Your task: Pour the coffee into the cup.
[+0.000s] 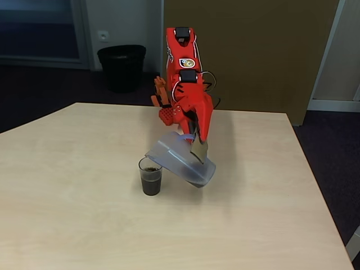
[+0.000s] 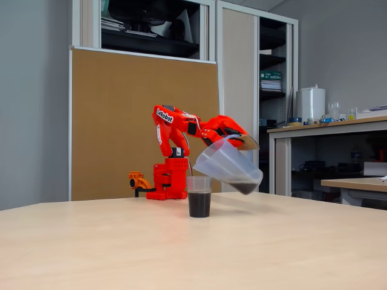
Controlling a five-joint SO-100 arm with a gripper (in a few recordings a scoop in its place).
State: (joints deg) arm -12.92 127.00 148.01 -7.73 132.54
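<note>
The cup (image 1: 150, 176) (image 2: 199, 196) stands upright on the table's middle, and dark coffee (image 1: 151, 183) (image 2: 199, 205) fills its lower part to well past half. A translucent pitcher (image 1: 183, 160) (image 2: 227, 166) hangs tilted just right of the cup in both fixed views, its mouth turned toward the cup and its lip over the cup's rim. A little coffee (image 2: 245, 187) lies in the pitcher's low corner, and no stream runs between them. My red gripper (image 1: 197, 143) (image 2: 239, 140) is shut on the pitcher's handle from behind.
The pale wooden table (image 1: 67, 225) has wide bare room to the left, right and front of the cup. The arm's base (image 2: 171, 181) stands at the far edge before a brown board (image 2: 121, 121). A black bin (image 1: 121, 67) sits on the floor behind.
</note>
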